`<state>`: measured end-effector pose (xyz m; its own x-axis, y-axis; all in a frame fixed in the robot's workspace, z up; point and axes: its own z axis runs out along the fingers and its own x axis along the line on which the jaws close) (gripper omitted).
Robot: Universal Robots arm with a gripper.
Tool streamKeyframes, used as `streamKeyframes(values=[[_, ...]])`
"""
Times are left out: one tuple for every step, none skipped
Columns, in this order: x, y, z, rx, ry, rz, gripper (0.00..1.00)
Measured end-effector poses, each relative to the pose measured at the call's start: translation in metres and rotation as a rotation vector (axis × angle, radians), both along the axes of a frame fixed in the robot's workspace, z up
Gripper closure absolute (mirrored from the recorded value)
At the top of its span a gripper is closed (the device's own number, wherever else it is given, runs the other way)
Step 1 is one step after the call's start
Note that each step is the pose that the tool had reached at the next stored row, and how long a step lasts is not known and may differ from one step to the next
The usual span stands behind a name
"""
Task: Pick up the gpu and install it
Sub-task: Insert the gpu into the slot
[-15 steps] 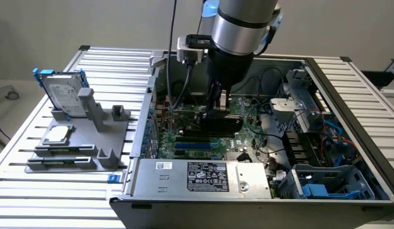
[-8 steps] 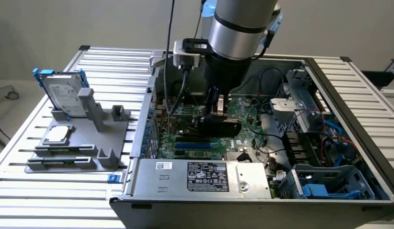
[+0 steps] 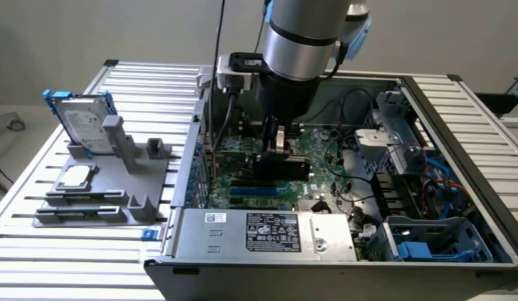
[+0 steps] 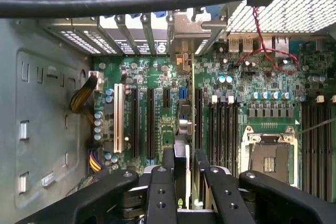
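The gpu [image 3: 286,169], thin flat black-shrouded card, in gripper [image 3: 278,152]

Slatted table [image 3: 75,266] bears a computer case [image 3: 284,280] and grey fixture [image 3: 116,195].

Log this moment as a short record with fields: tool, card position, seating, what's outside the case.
tool: the tool is shut on the thin gpu card with the black shroud
card position: held on edge over the green motherboard, inside the open dark computer case
seated in slot: cannot tell
outside case: silver hard drive in a blue frame, upright on a grey holder, at the exterior view's left
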<state>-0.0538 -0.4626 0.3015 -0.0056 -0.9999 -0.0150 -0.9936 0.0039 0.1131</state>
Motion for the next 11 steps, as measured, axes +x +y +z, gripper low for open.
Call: streamKeyframes(values=[[-0.0019,0.0,-0.0006,0.0001,-0.0008,0.0,0.73],[-0.003,0.0,-0.0012,0.0002,-0.0013,0.0,0.73],[-0.0041,0.0,-0.0018,0.0003,-0.0018,0.0,0.73],[-0.0048,0.0,-0.0024,0.0003,-0.0023,0.0,0.73],[-0.0054,0.0,-0.0027,0.0001,-0.0026,0.0,0.73],[-0.0059,0.0,-0.0031,-0.0001,-0.0028,0.0,0.73],[-0.0064,0.0,-0.0033,-0.0001,-0.003,0.0,0.73],[-0.0065,0.0,-0.0033,-0.0002,-0.0031,0.0,0.73],[-0.0066,0.0,-0.0034,-0.0001,-0.0031,0.0,0.73],[-0.0068,0.0,-0.0037,0.0001,-0.0032,0.0,0.73],[-0.007,0.0,-0.004,0.0003,-0.0033,0.0,0.73]])
